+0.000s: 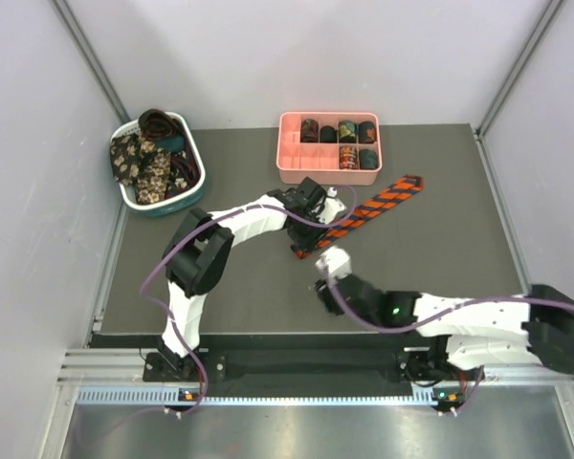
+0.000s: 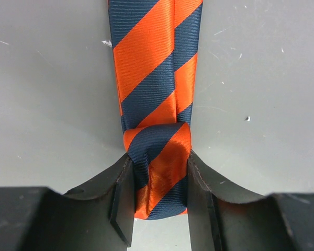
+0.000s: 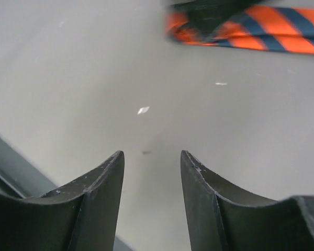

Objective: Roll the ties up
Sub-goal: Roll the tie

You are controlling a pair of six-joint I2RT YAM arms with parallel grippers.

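**Desk:** Which tie are you on, and where is it?

**Me:** The striped tie [image 1: 383, 201], orange and dark. It lies flat on the table [image 1: 440, 277] on a diagonal. Its wide end is up near the front right corner of the pink tray [image 1: 297, 164], and its narrow end is down toward the middle of the table.

**Desk:** What's your left side doing?

**Me:** My left arm [image 1: 268, 208] reaches across to that narrow end. On the left wrist camera I see the end turned over on itself in a small fold [image 2: 159, 172]. The left jaws are closed against both edges of the fold, gripping it. The rest of the strip runs straight away from them along the table.

**Desk:** And the right?

**Me:** My right arm [image 1: 459, 311] lies low across the front, with its wrist near the tie's narrow end. The right jaws are parted with nothing between them, only bare table below. The tie's end shows blurred at the top of that view, apart from them.

**Desk:** Anything else out there?

**Me:** The tray at the back holds small coils [image 1: 347, 129] along its back row and in its front right compartments, but I can't make out their patterns. At back left, a white-and-teal basket [image 1: 197, 163] holds a heap of loose ties [image 1: 139, 164], floral brown-cream among dark ones
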